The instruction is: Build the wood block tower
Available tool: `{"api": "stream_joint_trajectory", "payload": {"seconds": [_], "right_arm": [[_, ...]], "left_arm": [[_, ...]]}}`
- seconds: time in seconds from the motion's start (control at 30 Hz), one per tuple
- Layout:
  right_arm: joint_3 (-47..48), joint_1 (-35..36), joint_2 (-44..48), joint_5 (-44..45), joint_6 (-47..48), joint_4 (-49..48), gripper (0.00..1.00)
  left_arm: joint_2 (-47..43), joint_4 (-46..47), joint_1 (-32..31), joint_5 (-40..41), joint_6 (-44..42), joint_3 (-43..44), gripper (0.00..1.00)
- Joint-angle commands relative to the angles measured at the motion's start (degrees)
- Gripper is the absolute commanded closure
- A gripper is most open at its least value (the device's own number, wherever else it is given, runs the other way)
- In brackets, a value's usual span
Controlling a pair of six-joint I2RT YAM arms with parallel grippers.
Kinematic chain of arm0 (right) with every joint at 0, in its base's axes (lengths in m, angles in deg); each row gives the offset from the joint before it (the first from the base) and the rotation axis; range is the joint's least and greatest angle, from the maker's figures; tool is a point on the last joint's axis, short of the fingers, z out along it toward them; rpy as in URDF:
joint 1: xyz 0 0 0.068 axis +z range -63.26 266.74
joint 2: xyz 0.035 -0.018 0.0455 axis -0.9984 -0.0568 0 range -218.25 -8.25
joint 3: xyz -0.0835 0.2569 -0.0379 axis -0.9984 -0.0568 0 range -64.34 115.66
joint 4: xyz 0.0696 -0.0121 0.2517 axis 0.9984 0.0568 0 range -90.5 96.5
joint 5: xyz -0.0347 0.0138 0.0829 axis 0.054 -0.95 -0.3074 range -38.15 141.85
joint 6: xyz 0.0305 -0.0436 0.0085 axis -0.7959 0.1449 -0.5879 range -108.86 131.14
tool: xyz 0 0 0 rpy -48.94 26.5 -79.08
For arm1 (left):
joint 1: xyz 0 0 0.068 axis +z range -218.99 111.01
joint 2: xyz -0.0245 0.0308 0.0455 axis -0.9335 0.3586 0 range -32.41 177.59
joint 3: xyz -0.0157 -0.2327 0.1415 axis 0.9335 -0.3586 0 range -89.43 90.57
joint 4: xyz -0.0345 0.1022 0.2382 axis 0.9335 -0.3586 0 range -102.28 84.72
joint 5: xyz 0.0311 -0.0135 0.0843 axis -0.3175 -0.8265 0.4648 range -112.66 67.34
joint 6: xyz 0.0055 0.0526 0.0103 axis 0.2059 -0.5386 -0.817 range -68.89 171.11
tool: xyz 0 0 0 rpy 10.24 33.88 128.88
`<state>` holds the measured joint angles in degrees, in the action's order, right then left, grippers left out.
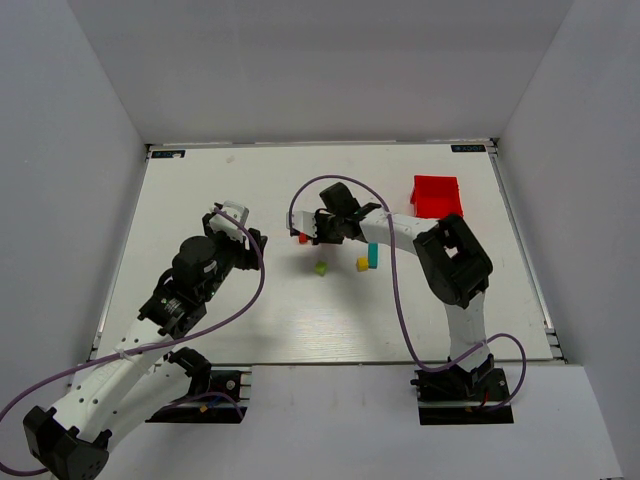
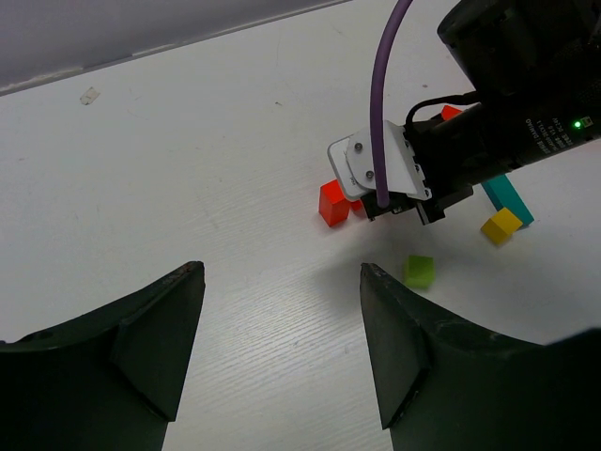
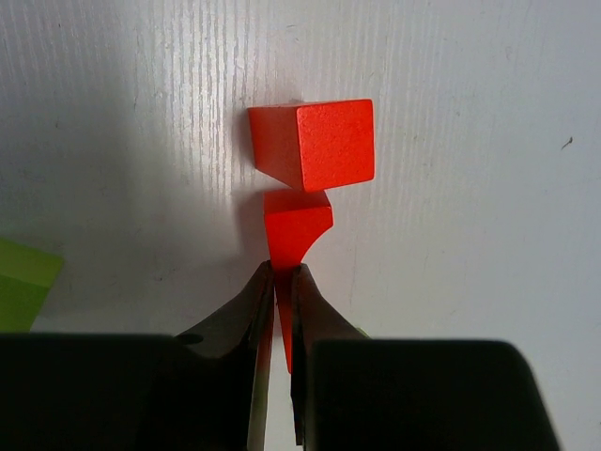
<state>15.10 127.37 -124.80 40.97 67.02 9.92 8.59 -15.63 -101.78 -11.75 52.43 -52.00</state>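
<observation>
My right gripper (image 3: 282, 274) is shut on the thin end of the red arch piece (image 3: 297, 228), which it holds right beside an orange-red cube (image 3: 319, 141) on the white table; I cannot tell whether they touch. In the top view this gripper (image 1: 318, 232) is at mid-table with the cube (image 1: 302, 238) at its left. A lime-green cube (image 1: 320, 268), a yellow cube (image 1: 362, 264) and a teal bar (image 1: 372, 254) lie loose just nearer. My left gripper (image 2: 282, 274) is open and empty, hovering left of the blocks. Its view shows the orange-red cube (image 2: 332, 203) and green cube (image 2: 419, 272).
A red plastic bin (image 1: 437, 195) stands at the back right of the table (image 1: 250, 320). The right arm's body and purple cable (image 2: 385, 103) hang over the blocks. White walls enclose the table on three sides.
</observation>
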Motion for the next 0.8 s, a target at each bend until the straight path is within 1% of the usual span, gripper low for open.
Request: {"api": "stream_joint_trajectory", "payload": {"seconds": [0.0,0.77], "right_arm": [[2.6,0.2,-0.8,-0.5,-0.8,-0.3,1.00],[2.7,1.0,-1.3,-1.4,-1.4,-0.2,1.00]], "left_arm": [[-0.3,-0.4,0.2,-0.9,-0.2,0.2,0.23],[-0.3,-0.4,0.2,-0.9,-0.2,0.2,0.23]]}}
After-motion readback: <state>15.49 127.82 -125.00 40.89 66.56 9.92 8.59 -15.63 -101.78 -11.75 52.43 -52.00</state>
